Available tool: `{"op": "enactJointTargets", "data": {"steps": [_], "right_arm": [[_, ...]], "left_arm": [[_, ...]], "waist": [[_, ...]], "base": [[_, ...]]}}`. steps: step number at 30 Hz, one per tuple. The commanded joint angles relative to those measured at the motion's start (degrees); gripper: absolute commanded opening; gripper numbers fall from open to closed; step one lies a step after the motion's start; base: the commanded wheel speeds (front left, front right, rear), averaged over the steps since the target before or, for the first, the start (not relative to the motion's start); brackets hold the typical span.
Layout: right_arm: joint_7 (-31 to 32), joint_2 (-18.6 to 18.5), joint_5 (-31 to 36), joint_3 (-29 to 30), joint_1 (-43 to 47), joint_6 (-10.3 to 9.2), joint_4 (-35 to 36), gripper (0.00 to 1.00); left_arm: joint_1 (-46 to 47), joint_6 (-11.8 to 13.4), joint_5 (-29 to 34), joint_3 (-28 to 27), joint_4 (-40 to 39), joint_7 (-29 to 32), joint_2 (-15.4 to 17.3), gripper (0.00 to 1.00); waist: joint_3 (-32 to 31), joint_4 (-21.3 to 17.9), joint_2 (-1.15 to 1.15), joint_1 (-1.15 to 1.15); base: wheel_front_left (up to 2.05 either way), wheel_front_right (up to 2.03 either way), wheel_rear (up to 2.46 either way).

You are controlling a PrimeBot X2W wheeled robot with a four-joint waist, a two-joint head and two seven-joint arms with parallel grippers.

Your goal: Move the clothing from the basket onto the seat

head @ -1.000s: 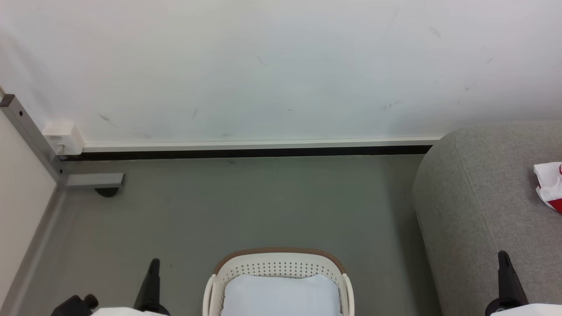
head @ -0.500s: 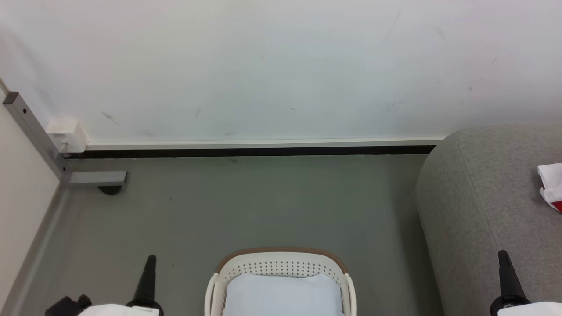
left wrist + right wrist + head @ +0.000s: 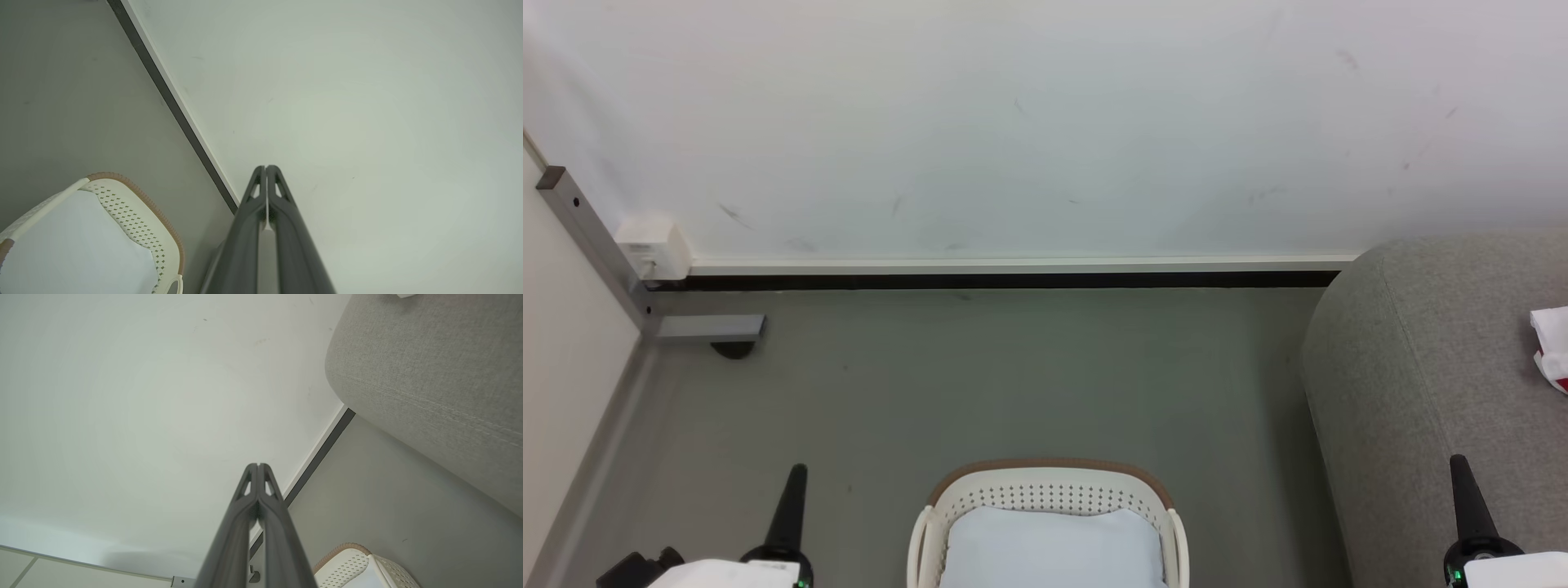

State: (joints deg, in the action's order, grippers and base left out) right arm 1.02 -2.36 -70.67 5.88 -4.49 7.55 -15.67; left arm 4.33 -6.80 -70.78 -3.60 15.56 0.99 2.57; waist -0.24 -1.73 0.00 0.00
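Note:
The cream-white basket (image 3: pixel 1045 480) with its brown rim stands on the floor at the bottom centre of the head view; a pale blue-white cushion (image 3: pixel 1049 547) lies inside it, with no red fabric showing there. A piece of red-and-white clothing (image 3: pixel 1552 347) lies on the grey sofa seat (image 3: pixel 1421 384) at the right edge. My left gripper (image 3: pixel 796 472) points up left of the basket, fingers pressed together, holding nothing. My right gripper (image 3: pixel 1459 464) stands over the sofa's front, also shut and holding nothing. The basket (image 3: pixel 135 204) shows at lower left of the left wrist view, to the left of my shut left gripper (image 3: pixel 266 167).
A white wall (image 3: pixel 1045 122) with a dark baseboard closes off the back. A grey metal post and foot (image 3: pixel 698 328) and a white socket box (image 3: pixel 652 247) stand in the left corner. Grey floor (image 3: pixel 1013 376) stretches between wall, basket and sofa.
The whole head view has drifted slightly right, so the camera moved. Both grippers sit a little higher and more upright; both stay shut and hold nothing.

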Motion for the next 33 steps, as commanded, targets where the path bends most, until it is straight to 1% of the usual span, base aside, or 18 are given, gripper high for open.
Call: {"op": "enactJointTargets", "data": {"steps": [1,21,33], "right_arm": [[0.39,-0.68,-1.52,0.20,-0.94,-0.07,0.70,0.00],[2.98,-0.73,-11.41,0.49,-1.54,-0.09,1.22,0.00],[4.17,-0.74,-16.10,0.62,-1.63,-0.10,1.53,0.00]], "left_arm": [[1.04,-0.35,-1.91,-0.47,-0.65,0.45,0.40,0.00],[1.55,-0.60,-11.66,-1.75,-1.08,3.07,0.45,0.00],[1.85,-0.74,-16.16,-2.43,-1.32,4.22,0.48,0.00]], "waist": [[0.01,0.06,0.00,0.00],[0.19,0.78,0.00,0.00],[0.29,1.18,0.00,0.00]], "base": [[0.00,0.00,0.00],[0.00,0.00,0.00],[0.00,0.00,0.00]]}}
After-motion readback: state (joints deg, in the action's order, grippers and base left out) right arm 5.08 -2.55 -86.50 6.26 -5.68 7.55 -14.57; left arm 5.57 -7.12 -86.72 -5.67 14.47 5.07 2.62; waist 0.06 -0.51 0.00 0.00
